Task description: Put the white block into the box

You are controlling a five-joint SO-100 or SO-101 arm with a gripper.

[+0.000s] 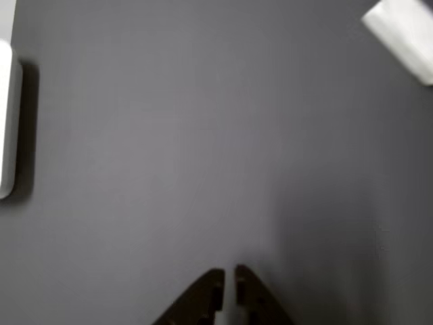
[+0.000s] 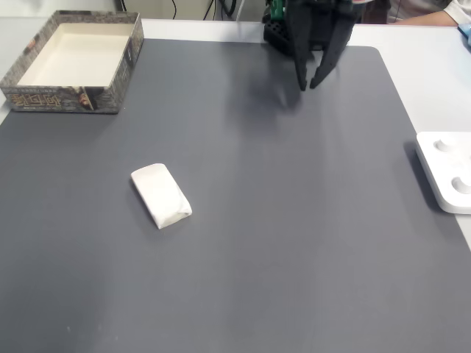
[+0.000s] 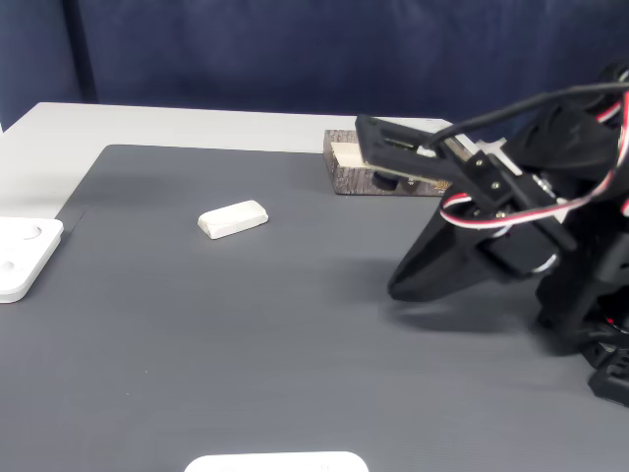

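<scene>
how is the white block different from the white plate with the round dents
The white block is a plain, smooth oblong; the white plate is flat, wider, with round hollows on top. The block lies wholly on the grey mat, turned at an angle; the plate sits at the mat's edge, partly cut off by the frame. Both are white with rounded corners, and both lie clear of the gripper.

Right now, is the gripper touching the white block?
Apart. In a fixed view, the gripper hangs near the mat's far edge, while the white block lies alone on the mat, with wide bare grey mat between them.
</scene>
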